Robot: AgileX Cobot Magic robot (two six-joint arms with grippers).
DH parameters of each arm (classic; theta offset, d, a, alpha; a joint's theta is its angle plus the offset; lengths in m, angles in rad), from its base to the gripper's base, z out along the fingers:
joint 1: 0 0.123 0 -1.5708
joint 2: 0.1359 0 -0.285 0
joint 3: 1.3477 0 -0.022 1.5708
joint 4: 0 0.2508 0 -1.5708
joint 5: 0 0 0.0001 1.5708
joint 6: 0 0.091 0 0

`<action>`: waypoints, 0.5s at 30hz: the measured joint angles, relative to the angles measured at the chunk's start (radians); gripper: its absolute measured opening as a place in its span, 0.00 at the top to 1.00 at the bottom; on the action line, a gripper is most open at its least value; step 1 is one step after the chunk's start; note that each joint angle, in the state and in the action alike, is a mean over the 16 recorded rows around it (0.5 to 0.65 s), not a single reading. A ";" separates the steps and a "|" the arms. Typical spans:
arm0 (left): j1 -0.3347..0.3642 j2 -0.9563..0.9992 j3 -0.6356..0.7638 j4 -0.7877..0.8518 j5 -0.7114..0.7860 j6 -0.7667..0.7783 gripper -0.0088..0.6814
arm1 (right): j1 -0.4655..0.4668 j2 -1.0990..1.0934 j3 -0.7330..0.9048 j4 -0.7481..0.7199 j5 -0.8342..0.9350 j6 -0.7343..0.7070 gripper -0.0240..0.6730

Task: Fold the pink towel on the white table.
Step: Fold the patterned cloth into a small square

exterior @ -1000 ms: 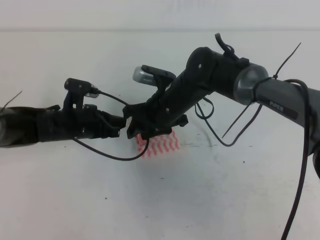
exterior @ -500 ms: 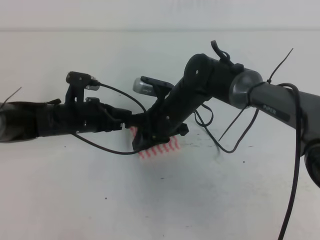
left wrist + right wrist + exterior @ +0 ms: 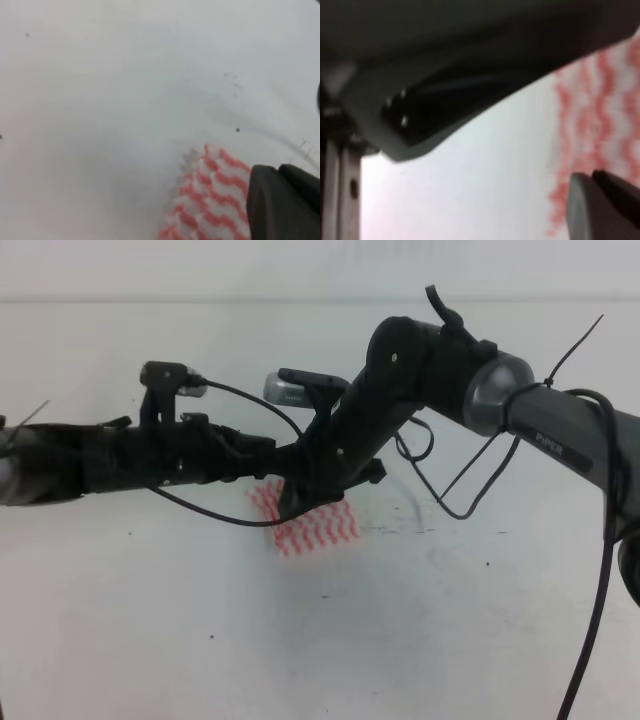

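The thin cloth towel with pink-red and white wavy zigzag stripes lies flat near the middle of the broad, plain white surface, looking compact, as if already doubled at least once; layers cannot be counted. Its weave reads soft and limp, its edges slightly ragged in the left wrist view, against a smooth matte top marked only by dark specks and faint scuffs.

Both black arms crowd over its 12 o'clock edge. The left claw comes in from 9 o'clock, the right claw slants down from 2 o'clock, its tip hanging over the towel's 11 o'clock corner. Each wrist view shows only one dark fingertip beside the stripes, so whether either claw is spread or pinching cloth cannot be told.

I judge this a fold in mid-course or just being finished; next would be confirming both corners are secured or let go, then pulling clear without dragging the cloth.
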 joint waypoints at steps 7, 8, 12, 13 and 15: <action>-0.048 0.015 -0.006 0.046 -0.060 -0.012 1.00 | -0.015 0.001 -0.022 -0.101 0.022 0.069 0.99; -0.054 0.020 -0.006 0.051 -0.068 -0.013 1.00 | -0.017 0.001 -0.022 -0.110 0.024 0.076 0.99; -0.072 0.043 -0.006 0.071 -0.104 -0.014 1.00 | -0.024 0.002 -0.023 -0.130 0.030 0.090 0.99; -0.076 0.049 -0.007 0.075 -0.111 -0.014 0.99 | -0.025 0.002 -0.023 -0.131 0.031 0.091 0.99; -0.081 0.061 -0.007 0.079 -0.124 -0.013 1.00 | -0.026 0.002 -0.023 -0.131 0.033 0.094 0.99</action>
